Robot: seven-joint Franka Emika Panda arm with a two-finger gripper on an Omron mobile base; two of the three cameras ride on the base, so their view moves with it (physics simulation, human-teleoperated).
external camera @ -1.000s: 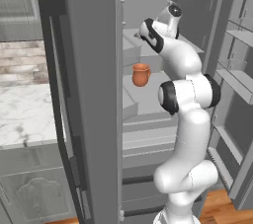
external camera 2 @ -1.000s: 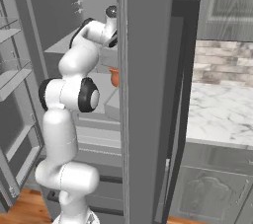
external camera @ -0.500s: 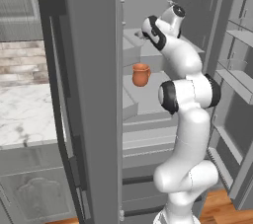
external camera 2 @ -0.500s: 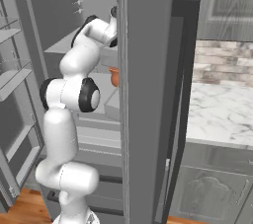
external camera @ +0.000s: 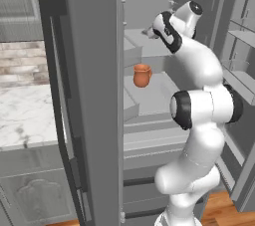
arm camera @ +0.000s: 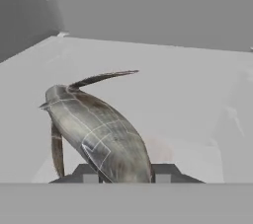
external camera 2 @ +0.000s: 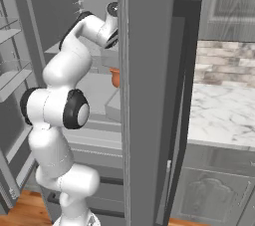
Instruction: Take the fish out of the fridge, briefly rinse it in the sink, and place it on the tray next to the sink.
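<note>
1. Since the earlier frames the arm has been drawn back, and the hand has been raised away from the upper shelf.
2. Nearest in the hand view, the gripper (arm camera: 123, 172) is seen with a dark finger tip on each side of the fish (arm camera: 96, 134); the jaws appear closed against the fish's body, though the contact itself is cut off at the lower edge.
3. The fish, dark grey with a slim tail and fins, is held up above the pale upper shelf (arm camera: 188, 94) of the fridge, its body stretched away from the finger tips.
4. In the left base view an orange-brown clay pot (external camera: 142, 75) is seen standing on the shelf below the hand.
5. Beyond the fish the grey back wall (arm camera: 158, 6) of the fridge is seen.
</note>
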